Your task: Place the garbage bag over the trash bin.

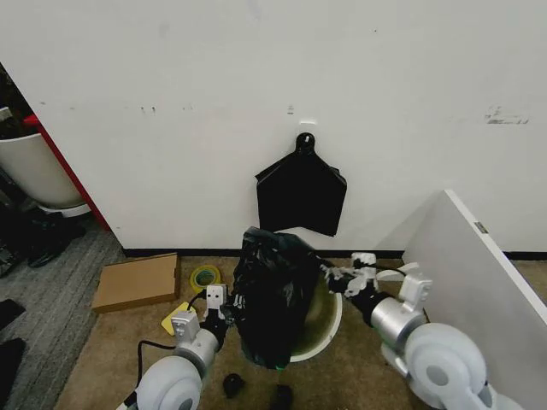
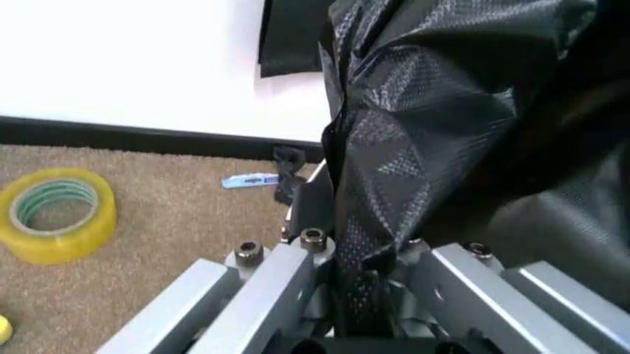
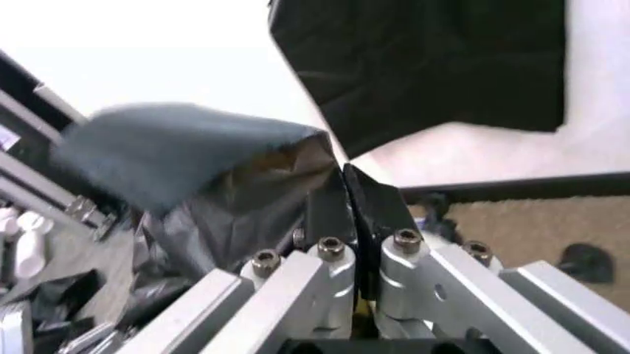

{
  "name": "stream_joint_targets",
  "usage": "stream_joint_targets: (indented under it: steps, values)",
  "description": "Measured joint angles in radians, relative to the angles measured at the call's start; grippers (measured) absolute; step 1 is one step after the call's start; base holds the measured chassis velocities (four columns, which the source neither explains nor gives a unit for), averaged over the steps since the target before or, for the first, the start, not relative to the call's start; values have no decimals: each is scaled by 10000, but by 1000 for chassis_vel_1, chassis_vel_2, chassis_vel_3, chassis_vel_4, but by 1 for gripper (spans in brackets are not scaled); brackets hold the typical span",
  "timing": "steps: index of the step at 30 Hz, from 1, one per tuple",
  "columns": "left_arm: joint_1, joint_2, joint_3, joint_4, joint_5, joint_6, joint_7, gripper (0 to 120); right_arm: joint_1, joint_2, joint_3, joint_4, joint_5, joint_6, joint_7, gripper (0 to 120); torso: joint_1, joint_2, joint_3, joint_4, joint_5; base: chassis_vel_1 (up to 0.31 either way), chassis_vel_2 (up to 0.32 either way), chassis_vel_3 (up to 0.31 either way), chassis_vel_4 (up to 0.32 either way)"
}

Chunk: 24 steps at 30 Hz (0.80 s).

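Observation:
The black crinkly garbage bag (image 1: 273, 295) stands rumpled over the near and left side of the trash bin (image 1: 333, 329). The bin's white rim and greenish inside show to the bag's right. My left gripper (image 1: 224, 314) is at the bag's left side, shut on a fold of the garbage bag (image 2: 443, 125); the left wrist view shows the film pinched where the left gripper (image 2: 359, 276) closes. My right gripper (image 1: 332, 275) is at the bag's upper right edge. In the right wrist view the right gripper (image 3: 350, 203) is shut on the garbage bag (image 3: 217, 192).
A flat black bundle (image 1: 301, 192) hangs on the wall behind. A cardboard box (image 1: 137, 282) and a yellow tape roll (image 1: 205, 277) lie left on the carpet. A white panel (image 1: 479, 265) leans at the right. Small black scraps (image 1: 232, 386) lie in front.

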Motion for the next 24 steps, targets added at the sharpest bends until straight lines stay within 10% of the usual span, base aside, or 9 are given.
stream_joint_targets:
  steps: [24]
  values:
    - [-69,49,32,41,-52,-97,155,1,-181,-657,1185,-1058,311,-1324,250,0,0,0,0,1,-1,0,0,0,0]
